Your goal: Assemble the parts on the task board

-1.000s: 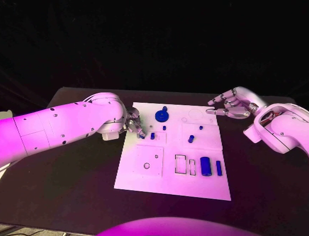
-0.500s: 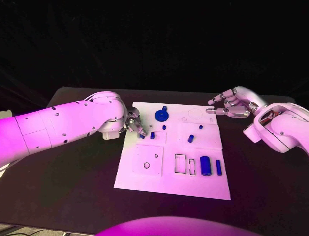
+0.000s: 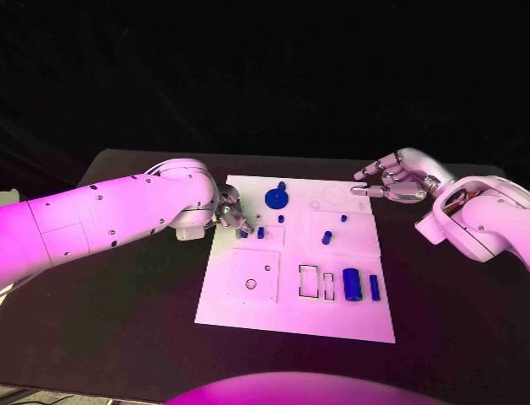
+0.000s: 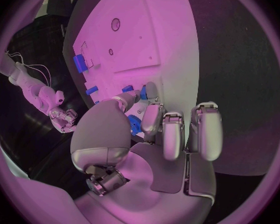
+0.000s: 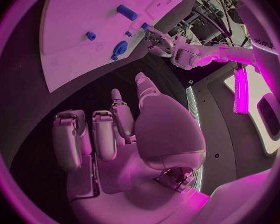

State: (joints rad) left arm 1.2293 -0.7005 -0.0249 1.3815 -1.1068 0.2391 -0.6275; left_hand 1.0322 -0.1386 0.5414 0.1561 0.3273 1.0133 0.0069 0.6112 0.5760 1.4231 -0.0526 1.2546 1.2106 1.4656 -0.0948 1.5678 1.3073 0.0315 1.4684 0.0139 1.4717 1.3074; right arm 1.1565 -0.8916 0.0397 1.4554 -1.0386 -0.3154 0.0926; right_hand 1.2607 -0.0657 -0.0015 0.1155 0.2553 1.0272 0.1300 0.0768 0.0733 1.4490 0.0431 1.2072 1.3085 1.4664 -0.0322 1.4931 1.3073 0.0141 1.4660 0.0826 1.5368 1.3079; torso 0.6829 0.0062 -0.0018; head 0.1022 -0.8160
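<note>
The white task board (image 3: 292, 308) lies mid-table. On it are a blue gear-like part (image 3: 276, 198), several small blue pegs (image 3: 327, 239) and two blue cylinders (image 3: 353, 285) beside outlined slots. My left hand (image 3: 231, 215) is low at the board's left edge. Its thumb and one finger come together at a small blue peg (image 4: 127, 88) while the other fingers (image 4: 205, 129) stay curled; a grip cannot be made out. My right hand (image 3: 393, 181) hovers off the board's far right corner with its fingers (image 5: 105, 132) apart, holding nothing.
Black table (image 3: 107, 321) surrounds the board on all sides. The left forearm (image 3: 94, 215) lies across the table's left part, and the right forearm (image 3: 490, 224) crosses its right edge. The board's near left part carries a raised plate with holes (image 3: 253, 274).
The right hand and forearm have not moved. The left hand and the parts stay where they were.
</note>
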